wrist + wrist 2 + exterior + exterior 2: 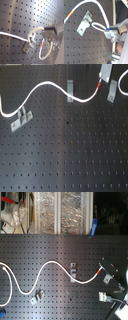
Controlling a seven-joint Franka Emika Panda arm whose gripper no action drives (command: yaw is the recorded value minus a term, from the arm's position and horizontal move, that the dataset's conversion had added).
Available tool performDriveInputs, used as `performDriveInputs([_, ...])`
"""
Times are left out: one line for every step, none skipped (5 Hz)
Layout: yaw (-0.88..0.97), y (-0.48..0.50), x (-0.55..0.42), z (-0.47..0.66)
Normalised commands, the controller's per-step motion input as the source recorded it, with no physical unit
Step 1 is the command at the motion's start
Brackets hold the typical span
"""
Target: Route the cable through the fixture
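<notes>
Curving in waves across the black perforated surface (65, 149), the long thin white cable (47, 85) is pinched in the closed fingers (105, 79) away from its red band.

Cable (50, 85) snakes across board (70, 154) past three fixtures (70, 90).

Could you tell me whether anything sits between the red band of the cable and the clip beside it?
Nothing visible does. In the first exterior view the cable has its red band by the gripper, and only bare pegboard separates it from the nearest clip.
</notes>
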Motion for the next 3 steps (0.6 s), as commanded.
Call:
performDriveInputs([0.0, 0.049, 0.042, 0.24])
performDriveInputs([0.0, 0.0, 0.0, 0.01])
performDriveInputs([0.0, 0.001, 0.0, 0.11])
